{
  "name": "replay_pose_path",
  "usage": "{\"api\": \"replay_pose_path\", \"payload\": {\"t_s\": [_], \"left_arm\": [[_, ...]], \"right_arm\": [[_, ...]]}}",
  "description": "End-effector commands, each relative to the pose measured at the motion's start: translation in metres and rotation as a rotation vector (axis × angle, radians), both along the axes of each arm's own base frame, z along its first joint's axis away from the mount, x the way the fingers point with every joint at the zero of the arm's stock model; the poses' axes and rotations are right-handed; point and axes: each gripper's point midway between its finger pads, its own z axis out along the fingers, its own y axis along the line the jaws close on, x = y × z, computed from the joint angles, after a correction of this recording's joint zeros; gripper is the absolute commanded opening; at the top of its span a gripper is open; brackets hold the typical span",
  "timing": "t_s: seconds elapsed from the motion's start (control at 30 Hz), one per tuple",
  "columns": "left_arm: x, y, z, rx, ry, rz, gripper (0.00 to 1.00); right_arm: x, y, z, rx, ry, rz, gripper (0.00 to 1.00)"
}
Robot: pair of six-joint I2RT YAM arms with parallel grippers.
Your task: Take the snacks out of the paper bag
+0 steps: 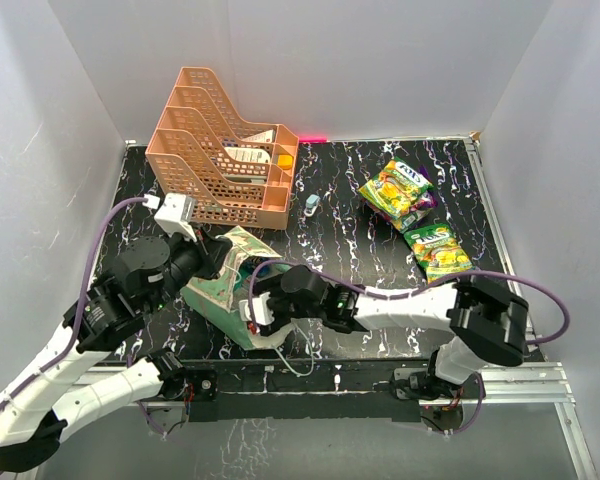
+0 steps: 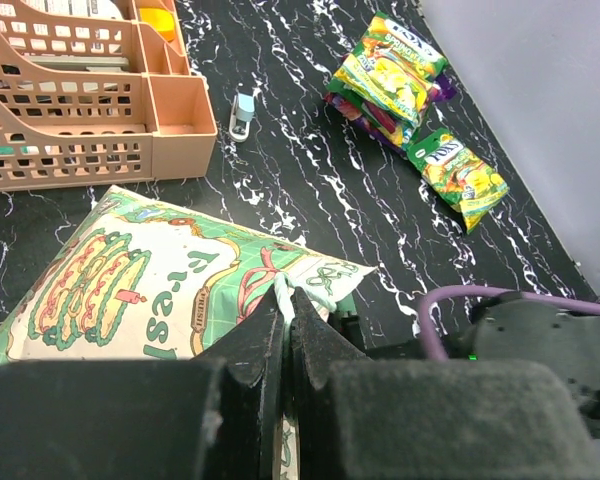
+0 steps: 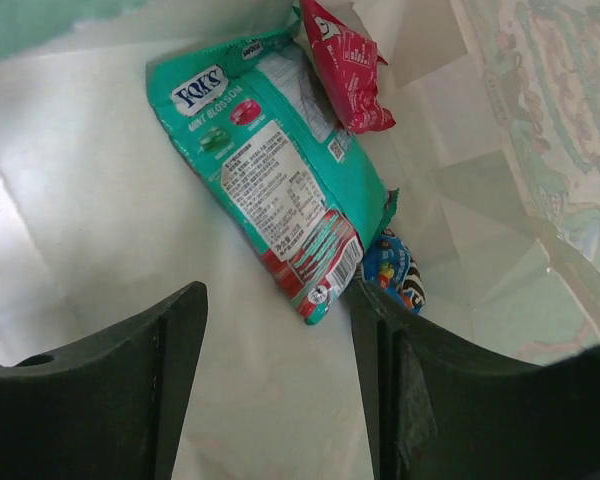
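Note:
The mint-green paper bag (image 1: pixel 218 290) lies on its side near the front edge, mouth towards the right arm. My left gripper (image 2: pixel 288 300) is shut on its white string handle (image 2: pixel 280 290), above the patterned side (image 2: pixel 150 280). My right gripper (image 3: pixel 278 300) reaches into the bag's cream inside and is open. A teal snack packet (image 3: pixel 280 170) lies there, its lower corner just inside the right fingertip (image 3: pixel 375 315). A red packet (image 3: pixel 345 65) and a small blue one (image 3: pixel 390 270) lie beside it. On the table lie yellow-green packets (image 1: pixel 398 188) (image 1: pixel 437 250).
An orange lattice tray rack (image 1: pixel 220 150) stands at the back left, just behind the bag. A small pale blue-white object (image 1: pixel 311 204) sits on the black marbled table (image 1: pixel 350 250) to the right of the rack. White walls enclose the table.

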Motion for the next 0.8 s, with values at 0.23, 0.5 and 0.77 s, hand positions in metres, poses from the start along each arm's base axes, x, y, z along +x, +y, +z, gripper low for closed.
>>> {"api": "replay_pose_path", "payload": {"t_s": [0.23,0.5,0.77], "left_arm": [[-0.006,-0.003,0.023,-0.042,-0.07,-0.056,0.0],[-0.009,-0.014,0.029,-0.062,-0.081,-0.11,0.0],[-0.015,-0.023,0.033,-0.093,-0.072,-0.161,0.0]], "right_arm": [[0.026,0.052,0.013,0.066,-0.219,0.063,0.62],[0.03,0.077,-0.015,0.055,-0.229,0.105,0.68],[0.062,0.096,-0.039,0.114,-0.314,-0.017,0.68]]}}
